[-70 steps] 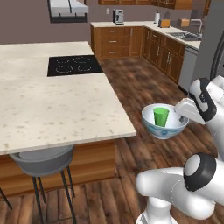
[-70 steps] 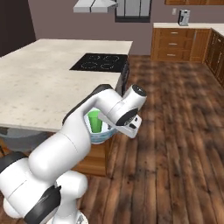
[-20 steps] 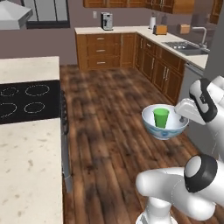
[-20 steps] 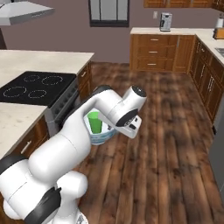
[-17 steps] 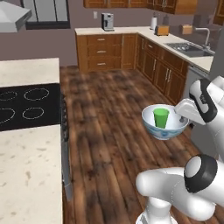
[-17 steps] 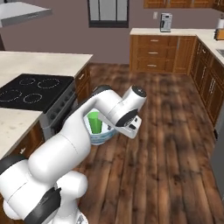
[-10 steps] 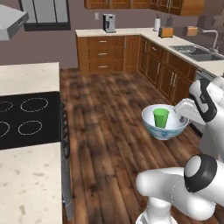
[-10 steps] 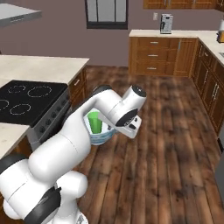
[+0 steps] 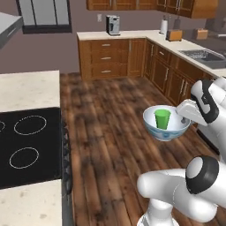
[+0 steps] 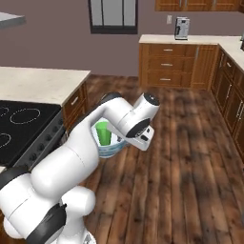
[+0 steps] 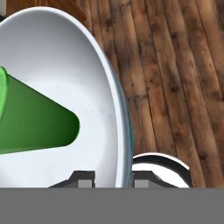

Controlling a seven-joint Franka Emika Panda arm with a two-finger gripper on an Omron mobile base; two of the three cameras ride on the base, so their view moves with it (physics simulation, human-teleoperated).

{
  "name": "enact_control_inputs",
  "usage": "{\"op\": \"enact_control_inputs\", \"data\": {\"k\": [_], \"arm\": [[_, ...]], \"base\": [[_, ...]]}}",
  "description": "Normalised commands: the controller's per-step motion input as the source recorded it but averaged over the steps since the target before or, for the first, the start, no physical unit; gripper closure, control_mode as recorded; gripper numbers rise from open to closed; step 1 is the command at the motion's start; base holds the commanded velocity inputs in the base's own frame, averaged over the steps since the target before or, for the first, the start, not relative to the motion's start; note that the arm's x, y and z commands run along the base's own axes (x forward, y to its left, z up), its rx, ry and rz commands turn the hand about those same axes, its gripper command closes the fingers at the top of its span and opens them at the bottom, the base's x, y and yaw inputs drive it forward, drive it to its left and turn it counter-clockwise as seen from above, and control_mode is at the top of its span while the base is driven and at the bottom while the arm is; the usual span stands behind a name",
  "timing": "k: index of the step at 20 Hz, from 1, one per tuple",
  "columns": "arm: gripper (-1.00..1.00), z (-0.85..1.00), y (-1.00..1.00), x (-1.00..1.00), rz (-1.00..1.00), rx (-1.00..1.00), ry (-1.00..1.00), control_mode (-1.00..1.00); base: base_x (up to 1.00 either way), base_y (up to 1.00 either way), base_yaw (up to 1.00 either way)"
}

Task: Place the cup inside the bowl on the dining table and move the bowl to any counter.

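The white bowl point(image 9: 166, 133) with its pale blue outside hangs in the air over the wood floor, and the green cup point(image 9: 162, 119) stands upright inside it. My gripper point(image 9: 183, 116) is shut on the bowl's right rim. In the hand view the rim runs between my gripper's point(image 11: 114, 179) two fingers, with the bowl's point(image 11: 87, 83) white inside and the cup point(image 11: 35, 118) to the left. The dining table point(image 9: 26, 88) with its black cooktop point(image 9: 26, 145) lies at the left. At the far right runs the counter point(image 9: 192, 46) with the sink point(image 9: 205, 55).
Brown cabinets point(image 9: 110, 59) line the back wall, with a coffee machine point(image 9: 113, 24) on top. A toaster point(image 9: 174, 35) stands on the right counter. Open wood floor point(image 9: 110, 114) stretches between the island and the cabinets.
The whole picture has shifted: the base has moved, so the island slid left and the sink counter came nearer. The bowl and cup stay in my grip, unchanged relative to the arm.
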Motion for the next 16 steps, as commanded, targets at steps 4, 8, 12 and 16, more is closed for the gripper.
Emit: {"op": "enact_control_inputs", "data": {"k": [4, 8, 12, 16], "arm": [[1.00, 0.00, 0.00, 0.00, 0.00, 0.00, 0.00, 1.00], [1.00, 0.00, 0.00, 0.00, 0.00, 0.00, 0.00, 1.00], [1.00, 0.00, 0.00, 0.00, 0.00, 0.00, 0.00, 1.00], [1.00, 0.00, 0.00, 0.00, 0.00, 0.00, 0.00, 1.00]], "base": [[0.81, -0.18, 0.00], [0.79, -0.21, 0.00], [0.75, -0.24, 0.00], [0.71, -0.22, 0.00]]}}
